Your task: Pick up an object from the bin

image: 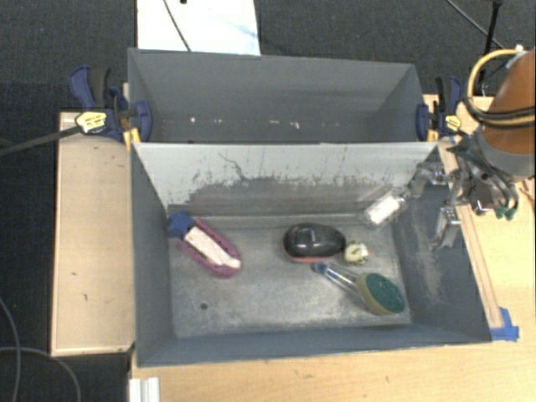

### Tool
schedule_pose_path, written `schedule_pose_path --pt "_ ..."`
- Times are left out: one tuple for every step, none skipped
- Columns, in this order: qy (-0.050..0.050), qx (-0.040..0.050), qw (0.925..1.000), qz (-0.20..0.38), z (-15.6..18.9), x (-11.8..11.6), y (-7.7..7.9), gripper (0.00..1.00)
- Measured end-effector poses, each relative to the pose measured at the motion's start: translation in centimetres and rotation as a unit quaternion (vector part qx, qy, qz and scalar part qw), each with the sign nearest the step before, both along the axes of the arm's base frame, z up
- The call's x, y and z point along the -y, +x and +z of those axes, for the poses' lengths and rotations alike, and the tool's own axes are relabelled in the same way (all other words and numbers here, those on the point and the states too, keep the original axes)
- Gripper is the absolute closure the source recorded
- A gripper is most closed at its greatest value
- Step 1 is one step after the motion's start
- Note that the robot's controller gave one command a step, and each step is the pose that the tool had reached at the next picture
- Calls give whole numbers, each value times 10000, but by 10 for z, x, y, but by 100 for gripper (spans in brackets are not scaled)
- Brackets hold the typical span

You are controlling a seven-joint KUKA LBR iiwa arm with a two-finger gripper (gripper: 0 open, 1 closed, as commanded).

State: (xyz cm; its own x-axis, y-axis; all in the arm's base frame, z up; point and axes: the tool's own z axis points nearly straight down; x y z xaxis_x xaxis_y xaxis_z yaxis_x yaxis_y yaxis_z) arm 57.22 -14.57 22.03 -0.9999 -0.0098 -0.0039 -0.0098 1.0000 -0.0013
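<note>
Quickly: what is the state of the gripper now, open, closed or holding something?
Gripper: cannot be told; it hangs at the right wall of the bin.

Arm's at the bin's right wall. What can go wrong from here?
1. The gripper hangs close to the bin's right wall; going down there may scrape it.
2. The black mouse, small white piece and green brush lie bunched; a grab at one may knock another.
</note>
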Motion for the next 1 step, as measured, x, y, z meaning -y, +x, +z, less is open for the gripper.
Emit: schedule_pose_path --pt "26 -35 9987 510 -65 -74 -9 0"
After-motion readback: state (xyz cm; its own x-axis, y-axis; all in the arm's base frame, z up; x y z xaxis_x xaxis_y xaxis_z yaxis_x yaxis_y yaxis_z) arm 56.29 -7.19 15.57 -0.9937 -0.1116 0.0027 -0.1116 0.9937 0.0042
